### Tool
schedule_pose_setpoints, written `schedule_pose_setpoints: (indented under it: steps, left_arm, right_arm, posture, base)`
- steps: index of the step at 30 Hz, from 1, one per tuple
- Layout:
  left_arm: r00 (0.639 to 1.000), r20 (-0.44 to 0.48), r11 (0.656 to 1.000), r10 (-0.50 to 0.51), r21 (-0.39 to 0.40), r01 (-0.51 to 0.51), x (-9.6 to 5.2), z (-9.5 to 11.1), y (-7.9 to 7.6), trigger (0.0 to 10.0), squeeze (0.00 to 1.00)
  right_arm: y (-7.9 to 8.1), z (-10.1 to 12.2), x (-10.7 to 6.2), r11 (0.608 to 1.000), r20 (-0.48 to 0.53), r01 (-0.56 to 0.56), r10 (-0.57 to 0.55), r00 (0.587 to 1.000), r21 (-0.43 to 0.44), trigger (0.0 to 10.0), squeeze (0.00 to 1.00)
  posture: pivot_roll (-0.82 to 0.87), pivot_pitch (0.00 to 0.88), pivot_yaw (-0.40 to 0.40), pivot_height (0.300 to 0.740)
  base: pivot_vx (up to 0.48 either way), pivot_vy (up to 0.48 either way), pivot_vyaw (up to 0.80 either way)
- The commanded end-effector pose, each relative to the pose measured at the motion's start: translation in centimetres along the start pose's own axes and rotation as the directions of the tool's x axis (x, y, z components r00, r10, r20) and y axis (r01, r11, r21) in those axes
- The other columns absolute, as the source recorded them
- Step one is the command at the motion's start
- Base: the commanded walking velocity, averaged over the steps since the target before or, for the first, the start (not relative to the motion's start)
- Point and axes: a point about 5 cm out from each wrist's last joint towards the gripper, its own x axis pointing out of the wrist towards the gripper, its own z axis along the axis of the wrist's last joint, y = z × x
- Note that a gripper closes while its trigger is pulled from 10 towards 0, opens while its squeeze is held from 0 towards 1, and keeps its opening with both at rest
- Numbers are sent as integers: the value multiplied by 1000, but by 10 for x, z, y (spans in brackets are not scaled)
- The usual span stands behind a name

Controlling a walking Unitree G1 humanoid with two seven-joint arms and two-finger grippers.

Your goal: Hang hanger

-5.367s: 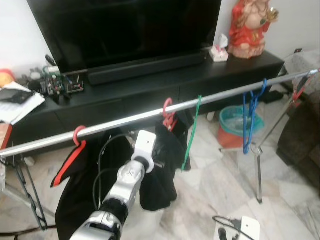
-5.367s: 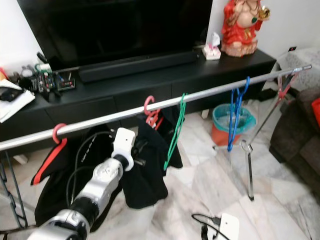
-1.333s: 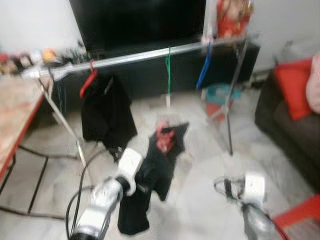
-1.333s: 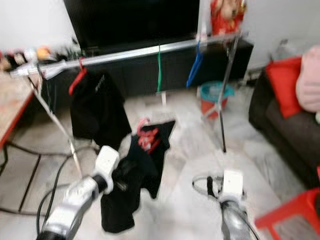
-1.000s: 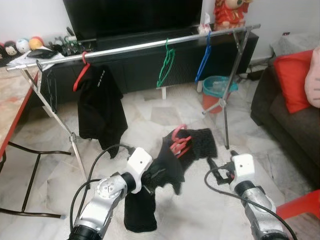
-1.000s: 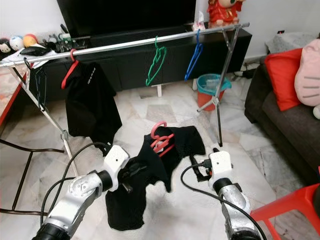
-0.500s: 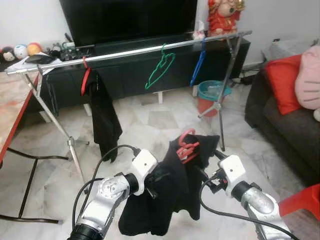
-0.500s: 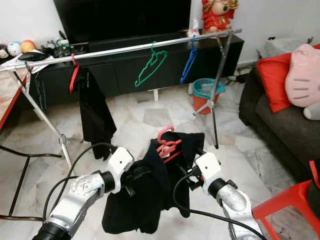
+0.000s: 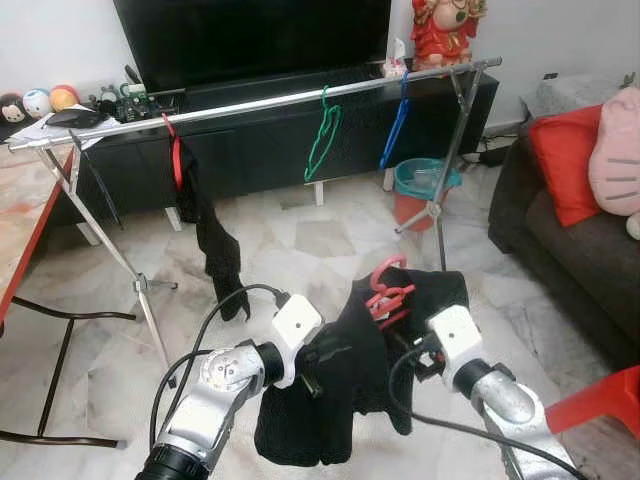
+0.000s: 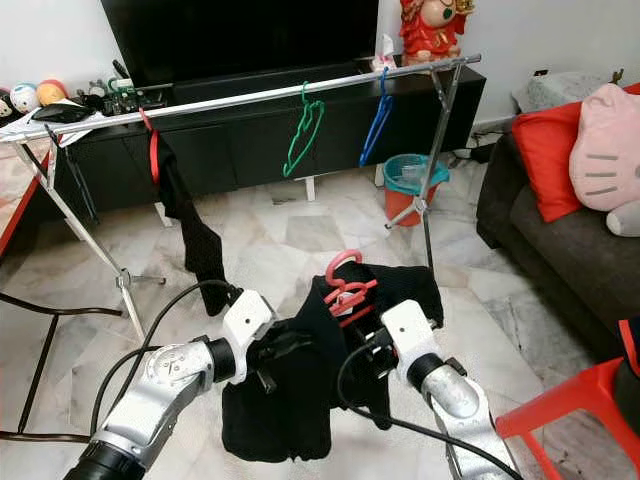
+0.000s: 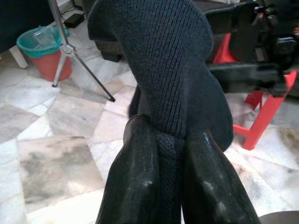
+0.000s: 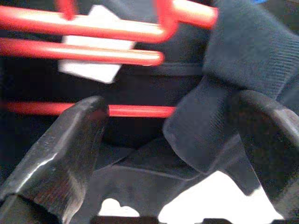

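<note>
Between the black garment on a red hanger (image 9: 200, 215) near the left end of the long silver clothes rail (image 9: 250, 104) and the green plastic hanger (image 9: 322, 140) lies an open stretch of bar, while the blue plastic hanger (image 9: 396, 125) crowds the right end beside the rail's leg.

Both arms are silver metal, built from rounded, jointed segments with darker rings at the joints. Each wrist carries a white, boxy camera block with rounded corners. A black cable loops loosely from the left arm (image 9: 215, 385) up to its block, and another curls beside the right arm (image 9: 505, 405). The fingers (image 11: 135, 186) are long, glossy black and smoothly rounded, tapering toward blunt tips.
</note>
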Motion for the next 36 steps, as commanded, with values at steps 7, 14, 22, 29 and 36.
schedule_pose_setpoints:
  steps: [7, 14, 22, 29, 36]
  left_arm:
    - [998, 46, 999, -45, 14, 44, 1, 15, -4, 10000, 0]
    - [997, 49, 998, -57, 12, 56, -1, 18, -3, 10000, 0]
    - [999, 22, 1000, -24, 20, 24, -2, 14, 2, 10000, 0]
    - [1000, 25, 1000, 7, 25, -8, 1, 15, 5, 10000, 0]
    - [999, 32, 999, 31, 26, -32, 2, 16, 8, 10000, 0]
  right_arm:
    - [-10, 2, 2, 995, -24, 98, -97, 995, 25, 10000, 0]
    - [-17, -3, 5, 984, -66, 172, -169, 983, 36, 10000, 0]
    - [-12, 7, 7, 988, -38, 151, -150, 988, 21, 10000, 0]
    - [-11, 5, 2, 990, -72, 140, -142, 987, -27, 10000, 0]
    - [-10, 11, -2, 988, -67, 146, -149, 987, -45, 10000, 0]
  posture:
    - [3, 0, 38, 740]
    - [15, 0, 35, 740]
    - [10, 0, 38, 740]
    - [4, 0, 39, 740]
    - [0, 0, 38, 740]
  base:
    - [0, 0, 0]
    - [0, 0, 0]
    - [0, 0, 0]
    - [0, 0, 0]
    - [0, 0, 0]
